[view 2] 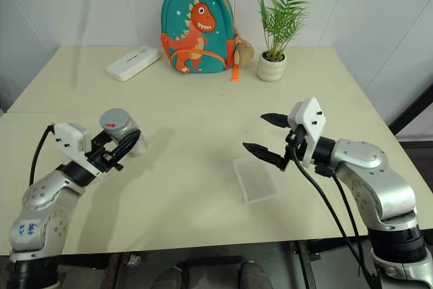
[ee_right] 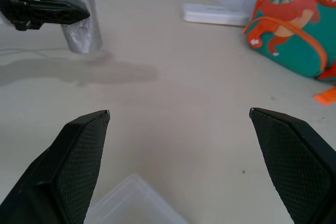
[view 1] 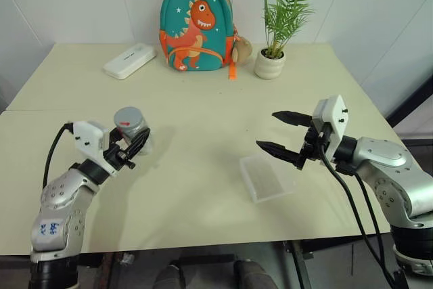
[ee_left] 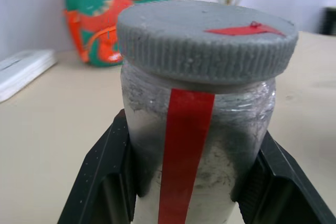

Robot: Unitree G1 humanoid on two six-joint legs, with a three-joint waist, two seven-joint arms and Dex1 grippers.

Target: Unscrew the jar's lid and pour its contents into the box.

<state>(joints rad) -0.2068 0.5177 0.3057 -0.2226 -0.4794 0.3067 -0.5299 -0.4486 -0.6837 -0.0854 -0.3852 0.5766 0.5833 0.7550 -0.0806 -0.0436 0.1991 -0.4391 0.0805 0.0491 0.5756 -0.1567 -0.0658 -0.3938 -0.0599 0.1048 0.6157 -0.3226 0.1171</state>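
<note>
The jar [view 1: 133,130] is a small silvery cylinder with a red strip, and the grey lid [view 1: 127,118] with a red mark is on it. My left gripper [view 1: 139,143] is shut on the jar's body below the lid, at the table's front left. In the left wrist view the black fingers [ee_left: 100,182] press both sides of the jar [ee_left: 231,129] under the lid [ee_left: 205,35]. The jar seems held a little above the table. The clear shallow box [view 1: 267,177] lies at the front right. My right gripper [view 1: 266,130] hangs open and empty just above and behind the box, pointing left toward the jar.
At the back of the table [view 1: 203,120] stand a teal dinosaur backpack [view 1: 196,25], a white plant pot [view 1: 270,63] with a green plant, and a white rectangular case [view 1: 128,60]. The table's front edge runs just below both arms.
</note>
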